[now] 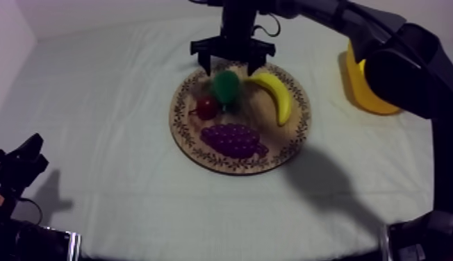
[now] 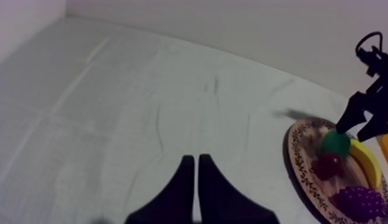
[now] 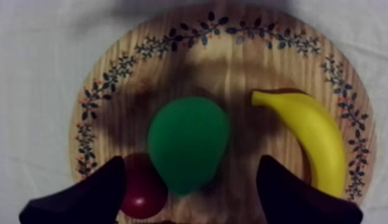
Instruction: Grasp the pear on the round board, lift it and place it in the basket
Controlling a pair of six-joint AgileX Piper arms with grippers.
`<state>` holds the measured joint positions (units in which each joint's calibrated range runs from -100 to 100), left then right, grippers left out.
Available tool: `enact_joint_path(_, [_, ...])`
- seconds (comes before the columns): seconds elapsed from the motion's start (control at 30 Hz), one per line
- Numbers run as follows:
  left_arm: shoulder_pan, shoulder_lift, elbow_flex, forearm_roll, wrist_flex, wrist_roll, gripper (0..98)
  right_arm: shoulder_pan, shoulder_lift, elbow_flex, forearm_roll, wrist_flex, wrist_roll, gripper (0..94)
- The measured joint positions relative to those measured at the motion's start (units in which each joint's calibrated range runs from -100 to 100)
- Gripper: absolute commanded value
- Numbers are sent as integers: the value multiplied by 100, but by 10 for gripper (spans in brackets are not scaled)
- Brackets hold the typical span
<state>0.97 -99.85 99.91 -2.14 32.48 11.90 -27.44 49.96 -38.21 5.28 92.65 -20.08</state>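
- Right gripper [image 1: 233,61], two black fingers spread wide and empty, hangs over one smooth green toy pear [image 1: 226,87] on one round wooden board [image 1: 201,154] with a leaf-patterned rim. Beside the pear lie one curved yellow banana [image 1: 276,94], one knobbly purple bunch of grapes [image 1: 233,139] and one small red fruit [image 1: 206,107]. The arm half hides one yellow basket [image 1: 365,94].
- Left wrist view: left gripper [image 2: 193,159] pressed into a narrow wedge, holding nothing, over the grey-white cloth [image 2: 143,107].
- Right wrist view: the pear sits between the parted fingers, clear of both. One finger cuts off the red fruit.

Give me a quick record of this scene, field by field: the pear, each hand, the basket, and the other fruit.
pear: green, on the wooden board, not gripped
right hand: open, straddling the pear from above
left hand: shut, low over the cloth, away from the board
yellow basket: on the table, right of the board
other fruit on board: banana, small red fruit, grapes
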Motion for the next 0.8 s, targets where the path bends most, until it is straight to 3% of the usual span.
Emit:
enact_joint_path(0.27, [0,0,0,0,0,0,1,-35,570,-230,-66,-75,-29,595])
enact_joint_path(0.6, [0,0,0,0,0,0,1,-21,1104,-832,-80,-69,101,340])
enact_joint_path(0.8, [0,0,0,0,0,0,1,42,1184,-966,-37,-268,163,315])
